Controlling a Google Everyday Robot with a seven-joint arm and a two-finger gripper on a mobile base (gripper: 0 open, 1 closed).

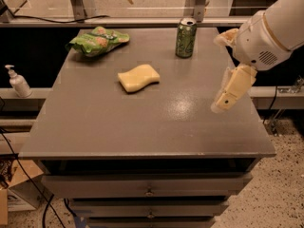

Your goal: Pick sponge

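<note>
The pale yellow sponge [138,78] lies flat on the grey table [142,127], left of centre and towards the back. My cream-coloured gripper [217,74] hangs above the table's right side, well to the right of the sponge and not touching it. Its two fingers stand wide apart: one finger [232,89] points down towards the table, the other [226,36] sits higher up by the wrist. It is open and holds nothing.
A green soda can [185,37] stands at the back, right of centre, between the sponge and the gripper. A green snack bag [97,40] lies at the back left. A soap dispenser [18,81] stands on a ledge off the table's left edge. Drawers sit below the tabletop.
</note>
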